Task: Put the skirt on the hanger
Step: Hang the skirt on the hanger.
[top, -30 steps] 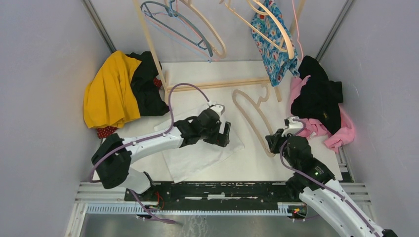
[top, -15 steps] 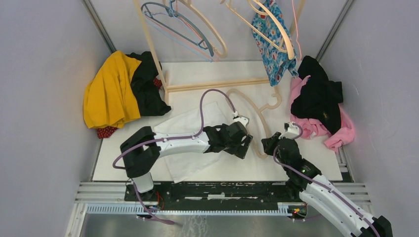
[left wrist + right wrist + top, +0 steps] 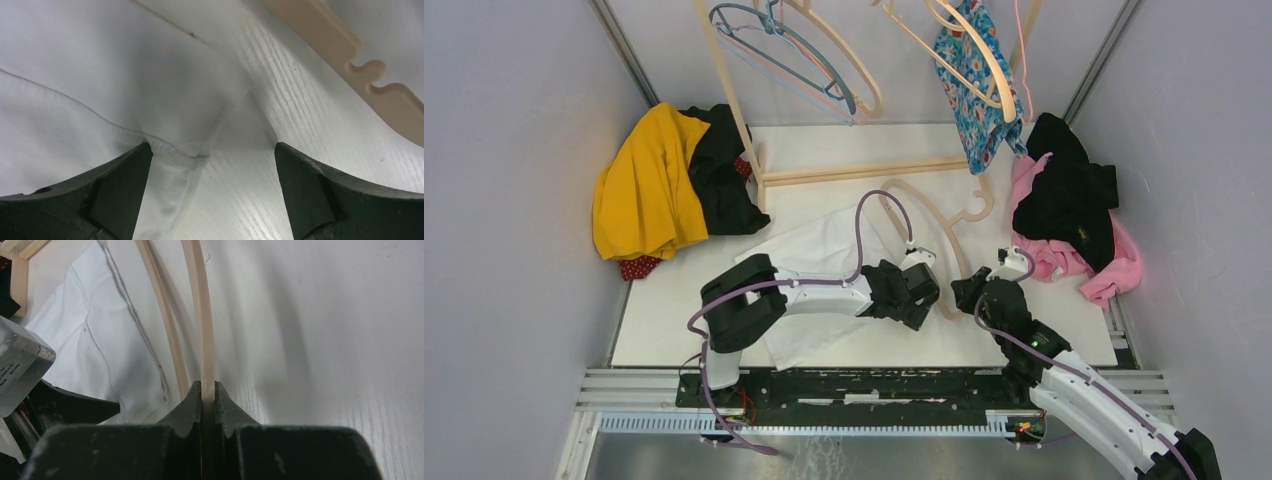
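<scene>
L end effector [image 3: 211,150] swung R; skirt [image 3: 100,75] corner btwn open jaws.

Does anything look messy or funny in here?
Yes. Crumpled clothes sit in heaps at both table edges: a yellow and black pile on the left, a pink and black pile on the right. One wooden hanger is held up in my right gripper, not hanging on the rack.

My left gripper [image 3: 211,150] stands with jaws wide over the skirt [image 3: 100,90] edge, and bare table [image 3: 260,100] shows between them. To its right the hanger [image 3: 202,315] lies across my path, one limb clamped in my right gripper [image 3: 208,387]. Past the hanger I have open table up to the pink and black pile [image 3: 1074,215]. On the far side the rack base bar [image 3: 864,172] closes the way.
</scene>
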You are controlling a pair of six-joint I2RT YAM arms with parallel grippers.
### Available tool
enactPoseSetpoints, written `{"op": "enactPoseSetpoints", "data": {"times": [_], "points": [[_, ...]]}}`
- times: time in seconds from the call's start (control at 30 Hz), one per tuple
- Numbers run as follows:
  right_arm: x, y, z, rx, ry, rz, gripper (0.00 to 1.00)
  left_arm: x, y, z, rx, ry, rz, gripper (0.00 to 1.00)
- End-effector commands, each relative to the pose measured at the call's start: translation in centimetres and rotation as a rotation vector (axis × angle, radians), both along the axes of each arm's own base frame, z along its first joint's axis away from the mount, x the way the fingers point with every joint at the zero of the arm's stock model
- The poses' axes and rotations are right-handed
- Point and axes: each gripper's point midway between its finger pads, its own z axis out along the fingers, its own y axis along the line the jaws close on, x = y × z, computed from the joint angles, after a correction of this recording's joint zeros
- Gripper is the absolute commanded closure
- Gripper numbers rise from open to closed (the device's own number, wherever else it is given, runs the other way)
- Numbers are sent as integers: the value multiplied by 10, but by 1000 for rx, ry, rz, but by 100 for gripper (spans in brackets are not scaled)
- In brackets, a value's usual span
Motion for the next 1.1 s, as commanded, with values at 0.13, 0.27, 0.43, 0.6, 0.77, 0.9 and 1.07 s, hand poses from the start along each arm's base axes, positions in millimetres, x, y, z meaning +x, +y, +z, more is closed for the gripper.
{"op": "enactPoseSetpoints", "data": {"times": [0.13, 0.27, 0.43, 0.6, 0.77, 0.9, 1.07], "points": [[-5, -3, -15, -58, 44, 9, 99, 12, -5, 14, -31, -107, -8, 38], [-2, 0, -17, -77, 55, 16, 99, 12, -3, 27, -75, -127, -5, 85], [-1, 3, -19, -101, 62, 23, 99, 10, 4, 47, -135, -150, 0, 93], [0, 6, -20, -119, 62, 28, 99, 8, 4, 72, -207, -174, -4, 92], [4, 16, -25, -126, 73, 46, 99, 7, -12, 99, -293, -183, -39, 92], [4, 27, -31, -126, 84, 74, 99, 8, -30, 101, -323, -174, -73, 92], [2, 32, -20, -153, 56, 92, 99, 9, -45, 83, -314, -155, -97, 93]]}}
